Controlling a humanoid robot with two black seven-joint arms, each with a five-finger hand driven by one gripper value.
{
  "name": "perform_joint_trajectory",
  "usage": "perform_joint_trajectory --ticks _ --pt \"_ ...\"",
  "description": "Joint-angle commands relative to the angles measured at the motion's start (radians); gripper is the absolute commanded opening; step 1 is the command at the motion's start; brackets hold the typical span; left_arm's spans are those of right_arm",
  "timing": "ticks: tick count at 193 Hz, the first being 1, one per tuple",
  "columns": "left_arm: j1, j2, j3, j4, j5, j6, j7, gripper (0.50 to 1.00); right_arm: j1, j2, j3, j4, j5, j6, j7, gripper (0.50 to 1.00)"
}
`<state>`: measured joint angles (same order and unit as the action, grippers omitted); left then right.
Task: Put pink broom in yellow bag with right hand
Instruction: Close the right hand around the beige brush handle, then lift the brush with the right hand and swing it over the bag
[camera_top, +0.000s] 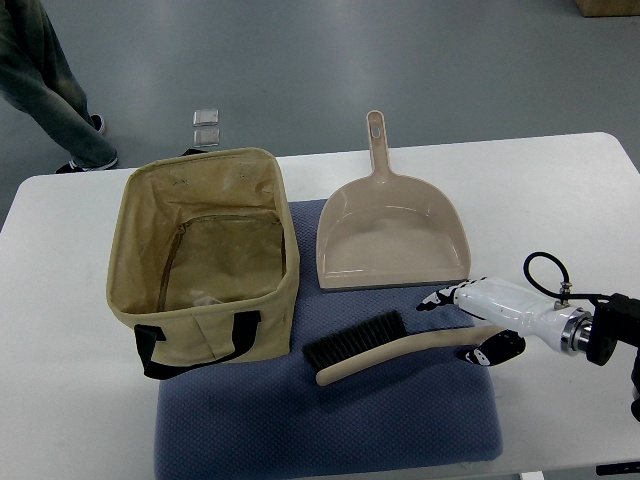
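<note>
On the white surface (80, 420) lies a blue padded mat (330, 420). The open tan fabric bag (205, 262) stands on its left part, the beige plastic dustpan (392, 232) behind and right, and the black-bristled beige hand broom (385, 348) in front of the dustpan.

We see a matt cloth bag (205, 265), a smooth, faintly glossy plastic dustpan (392, 235), a broom (385, 345) with smooth plastic handle and dark bristles, a textured blue fabric mat (330, 410), and a glossy white-shelled right hand (480, 315).
</note>
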<state>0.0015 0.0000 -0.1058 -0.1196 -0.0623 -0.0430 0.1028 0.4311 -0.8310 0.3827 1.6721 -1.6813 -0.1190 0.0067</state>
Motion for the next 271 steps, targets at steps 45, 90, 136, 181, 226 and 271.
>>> perform_joint_trajectory --ticks 45,90,136,181,226,271 --pt "0.0 0.0 0.0 0.0 0.001 0.0 0.0 1.0 -0.014 0.029 -0.015 -0.02 -0.041 -0.002 -0.042 0.68" --pt "0.0 0.0 0.0 0.0 -0.001 0.0 0.0 1.0 -0.014 0.038 -0.013 -0.037 -0.057 -0.002 -0.056 0.5" --pt "0.0 0.0 0.0 0.0 0.001 0.0 0.0 1.0 -0.002 0.026 0.005 -0.043 -0.055 -0.054 -0.07 0.5" --pt "0.0 0.0 0.0 0.0 0.001 0.0 0.0 1.0 0.029 0.012 0.107 -0.049 -0.04 -0.097 -0.063 0.5" --pt "0.0 0.0 0.0 0.0 -0.001 0.0 0.0 1.0 0.112 -0.028 0.182 -0.055 -0.021 -0.097 -0.057 0.5" --pt "0.0 0.0 0.0 0.0 0.001 0.0 0.0 1.0 0.274 -0.033 0.194 -0.098 0.008 -0.083 -0.059 0.5"
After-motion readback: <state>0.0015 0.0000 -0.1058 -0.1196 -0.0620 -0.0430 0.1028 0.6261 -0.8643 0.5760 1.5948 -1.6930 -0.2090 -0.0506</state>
